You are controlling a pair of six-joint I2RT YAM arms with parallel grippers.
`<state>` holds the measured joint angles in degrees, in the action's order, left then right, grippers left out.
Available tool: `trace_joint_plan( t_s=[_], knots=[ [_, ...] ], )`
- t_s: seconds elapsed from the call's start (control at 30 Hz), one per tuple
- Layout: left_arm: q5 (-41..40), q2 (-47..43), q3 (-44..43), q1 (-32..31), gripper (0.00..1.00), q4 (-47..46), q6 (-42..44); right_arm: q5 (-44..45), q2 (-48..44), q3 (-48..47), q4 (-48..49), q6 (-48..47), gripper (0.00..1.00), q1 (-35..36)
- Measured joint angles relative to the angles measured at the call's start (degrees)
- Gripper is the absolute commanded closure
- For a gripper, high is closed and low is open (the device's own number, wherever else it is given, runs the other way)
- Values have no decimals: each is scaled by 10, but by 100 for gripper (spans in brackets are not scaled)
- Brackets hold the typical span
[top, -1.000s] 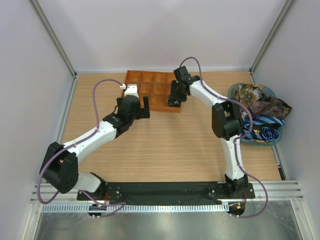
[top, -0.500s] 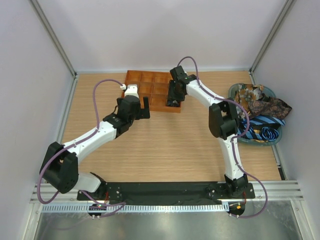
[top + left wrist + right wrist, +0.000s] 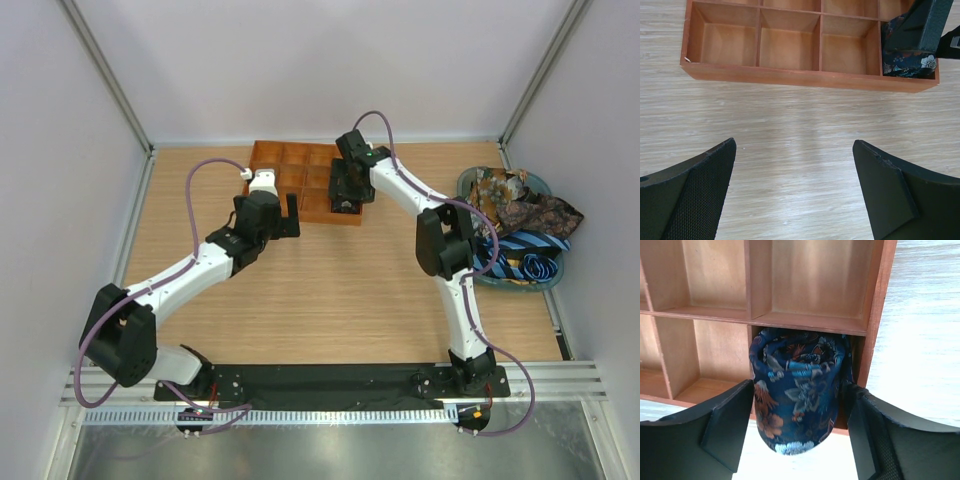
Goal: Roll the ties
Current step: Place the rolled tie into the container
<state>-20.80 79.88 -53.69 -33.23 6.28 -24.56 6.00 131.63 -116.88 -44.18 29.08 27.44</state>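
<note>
A rolled dark-blue floral tie [image 3: 797, 390] stands on end in the front right compartment of the orange gridded tray [image 3: 880, 315]. My right gripper [image 3: 800, 385] straddles it, jaws open, one finger close on each side of the roll. The left wrist view shows the same roll [image 3: 907, 62] under the right gripper's black body. My left gripper [image 3: 792, 145] hovers wide open over bare wood just in front of the tray [image 3: 790, 77], holding nothing. From above, the right gripper [image 3: 343, 203] covers the roll and the left gripper [image 3: 290, 215] sits left of it.
A teal basket [image 3: 466, 182] at the right wall holds loose ties: brown paisley ones [image 3: 520, 200] and blue striped ones [image 3: 525, 262]. The tray's other compartments [image 3: 300, 165] show bare bottoms. Grey walls close in the table on three sides.
The right arm's wrist has shifted slightly left and back over the tray. The left arm has not moved.
</note>
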Motion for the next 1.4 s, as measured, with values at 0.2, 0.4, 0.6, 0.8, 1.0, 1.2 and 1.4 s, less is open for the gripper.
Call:
trace_joint_plan(
  t_s=[0.2, 0.4, 0.6, 0.8, 1.0, 1.2, 1.4],
  knots=[
    [0, 0, 0, 0, 0, 0, 1, 7, 0, -28, -17, -1, 18, 2],
    [0, 0, 0, 0, 0, 0, 6, 9, -3, -39, -23, -4, 25, 3],
    [0, 0, 0, 0, 0, 1, 8, 14, -18, -42, -38, -7, 32, 9],
    [0, 0, 0, 0, 0, 2, 9, 22, -16, -67, -52, -9, 44, 13],
    [2, 0, 0, 0, 0, 3, 10, 38, 7, -78, -52, -9, 49, 12],
    [4, 0, 0, 0, 0, 4, 10, 44, 33, -83, -44, -9, 52, 8],
    [7, 0, 0, 0, 0, 7, 10, 46, 34, -85, -43, -10, 38, 7]
  ],
)
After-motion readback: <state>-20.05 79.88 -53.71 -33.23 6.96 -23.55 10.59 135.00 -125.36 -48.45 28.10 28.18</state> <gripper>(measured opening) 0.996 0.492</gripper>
